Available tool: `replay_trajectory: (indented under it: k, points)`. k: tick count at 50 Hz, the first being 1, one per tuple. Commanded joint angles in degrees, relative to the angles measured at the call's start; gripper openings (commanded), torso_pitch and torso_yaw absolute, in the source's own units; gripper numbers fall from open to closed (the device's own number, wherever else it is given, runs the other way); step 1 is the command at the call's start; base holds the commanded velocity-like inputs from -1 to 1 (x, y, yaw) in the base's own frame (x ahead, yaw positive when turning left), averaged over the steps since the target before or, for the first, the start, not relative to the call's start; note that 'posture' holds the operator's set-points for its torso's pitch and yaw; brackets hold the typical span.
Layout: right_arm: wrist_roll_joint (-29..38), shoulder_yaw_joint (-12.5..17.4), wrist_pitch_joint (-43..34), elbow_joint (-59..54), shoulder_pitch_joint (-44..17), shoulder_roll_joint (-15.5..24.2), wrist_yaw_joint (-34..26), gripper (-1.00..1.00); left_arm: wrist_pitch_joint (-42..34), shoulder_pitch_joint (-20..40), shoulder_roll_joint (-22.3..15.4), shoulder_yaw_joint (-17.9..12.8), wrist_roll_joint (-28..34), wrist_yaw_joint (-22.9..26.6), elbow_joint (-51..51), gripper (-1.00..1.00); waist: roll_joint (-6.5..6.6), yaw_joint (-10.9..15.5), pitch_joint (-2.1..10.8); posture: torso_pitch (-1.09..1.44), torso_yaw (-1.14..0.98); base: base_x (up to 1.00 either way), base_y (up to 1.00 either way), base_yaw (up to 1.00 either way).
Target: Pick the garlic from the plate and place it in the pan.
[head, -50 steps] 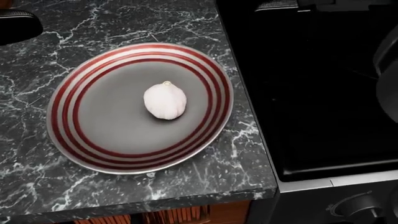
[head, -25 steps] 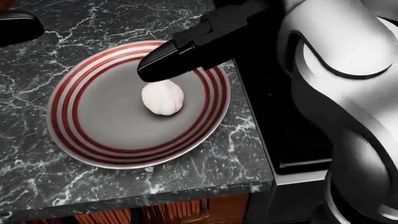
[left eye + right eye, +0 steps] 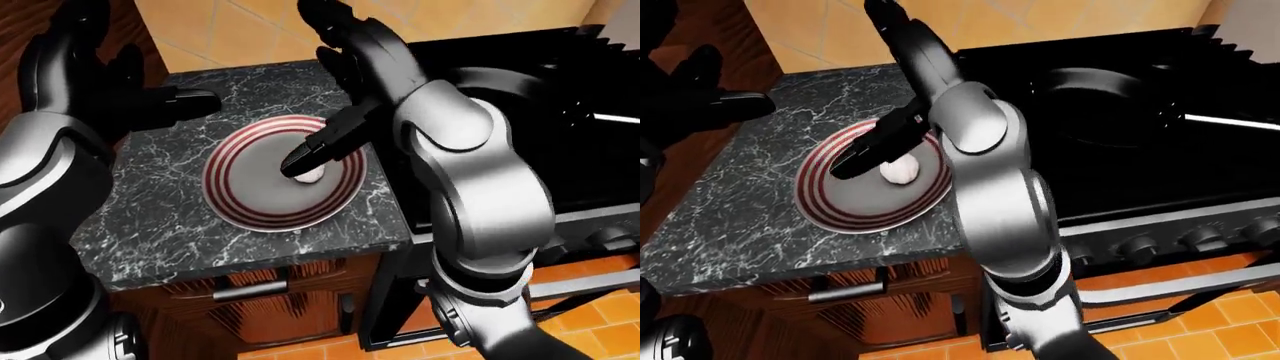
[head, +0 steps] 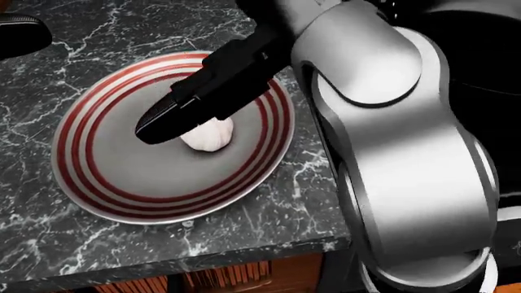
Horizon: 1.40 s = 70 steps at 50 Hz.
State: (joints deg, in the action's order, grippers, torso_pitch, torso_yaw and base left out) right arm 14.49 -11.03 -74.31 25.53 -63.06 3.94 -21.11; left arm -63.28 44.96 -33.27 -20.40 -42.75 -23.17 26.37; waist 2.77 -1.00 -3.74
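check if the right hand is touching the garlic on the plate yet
Cannot tell. In the head view a finger of the right hand overlaps the garlic on the plate, but no view shows contact or a gap.

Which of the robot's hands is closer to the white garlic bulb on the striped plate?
The right hand: its dark fingers reach over the white garlic bulb on the red-striped plate. The left hand hovers beyond the plate's upper-left rim.

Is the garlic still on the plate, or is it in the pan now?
On the plate. The white garlic bulb lies on the grey, red-ringed plate, under a black finger of the right hand. The black pan looks empty.
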Motion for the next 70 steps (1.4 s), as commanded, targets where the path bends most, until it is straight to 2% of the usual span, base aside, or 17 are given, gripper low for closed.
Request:
replay_trajectory:
  k: [1, 3, 5, 6, 11, 14, 23, 32, 42, 45, 53, 70]
  points:
    - [4.22, 0.48, 3.77, 0.28, -1.08, -0.51, -2.13, 0.8, 1.72, 1.47, -0.94, -0.9, 0.08, 0.08, 1.08, 1.0, 0.37, -0.05, 1.55, 0.0, 0.0, 0.0, 0.0, 0.0]
    - [6.7, 0.59, 4.95, -0.34, -0.56, -1.22, -3.77, 0.83, 1.55, 1.65, -1.0, -0.9, -0.11, -0.08, 1.12, 1.0, 0.49, -0.12, 1.65, 0.0, 0.0, 0.0, 0.0, 0.0]
    - [10.24, -0.63, 7.28, -0.71, 0.55, -1.2, -5.59, 0.85, 1.68, 1.61, -1.02, -0.81, -0.09, -0.07, 1.02, 1.0, 0.61, -0.17, 1.65, 0.0, 0.0, 0.0, 0.0, 0.0]
    - [11.58, -0.2, 7.49, -0.8, 0.8, -2.36, -6.49, 0.88, 1.54, 1.72, -1.07, -0.87, -0.22, -0.17, 1.09, 1.0, 0.64, -0.18, 1.62, 0.0, 0.0, 0.0, 0.0, 0.0]
    - [17.48, 0.39, 11.43, -2.51, 2.87, -5.25, -9.94, 0.74, 1.72, 1.59, -1.23, -0.91, -0.39, -0.21, 1.07, 1.0, 0.92, -0.42, 1.66, 0.0, 0.0, 0.0, 0.0, 0.0]
    - [19.82, 0.7, 13.43, -3.21, 4.37, -7.0, -11.32, 0.62, 1.54, 1.66, -1.3, -0.99, -0.63, -0.41, 1.18, 1.0, 1.05, -0.52, 1.74, 0.0, 0.0, 0.0, 0.0, 0.0]
    - [25.8, 0.31, 15.64, -3.54, 7.07, -10.75, -16.42, 0.59, 1.74, 1.63, -1.56, -1.04, -0.93, -0.57, 1.04, 1.0, 1.47, -0.8, 1.77, 0.0, 0.0, 0.0, 0.0, 0.0]
    - [30.36, 0.05, 15.76, -4.22, 6.37, -12.31, -21.6, 0.56, 1.66, 1.65, -1.6, -0.95, -1.14, -0.8, 1.07, 1.0, 1.79, -1.07, 1.7, 0.0, 0.0, 0.0, 0.0, 0.0]
    - [32.57, 1.83, 19.98, -9.04, 5.46, -10.55, -26.42, 0.51, 1.86, 1.48, -1.35, -0.72, -0.65, -0.47, 0.91, 1.0, 1.96, -1.19, 1.79, 0.0, 0.0, 0.0, 0.0, 0.0]
    - [32.06, 3.09, 21.87, -11.89, 3.87, -10.12, -25.71, 0.52, 1.87, 1.55, -1.31, -0.74, -0.61, -0.47, 0.85, 1.0, 2.04, -1.27, 1.8, 0.0, 0.0, 0.0, 0.0, 0.0]
    - [31.04, 3.71, 26.1, -15.6, 4.48, -9.71, -24.42, 0.47, 2.14, 1.42, -1.17, -0.62, -0.22, -0.16, 0.69, 1.0, 2.01, -1.25, 1.92, 0.0, 0.0, 0.0, 0.0, 0.0]
    - [28.4, 4.09, 31.23, -19.33, 7.24, -9.55, -20.85, 0.49, 2.23, 1.17, -1.04, -0.61, 0.24, 0.13, 0.54, 1.0, 1.86, -1.11, 2.22, 0.0, 0.0, 0.0, 0.0, 0.0]
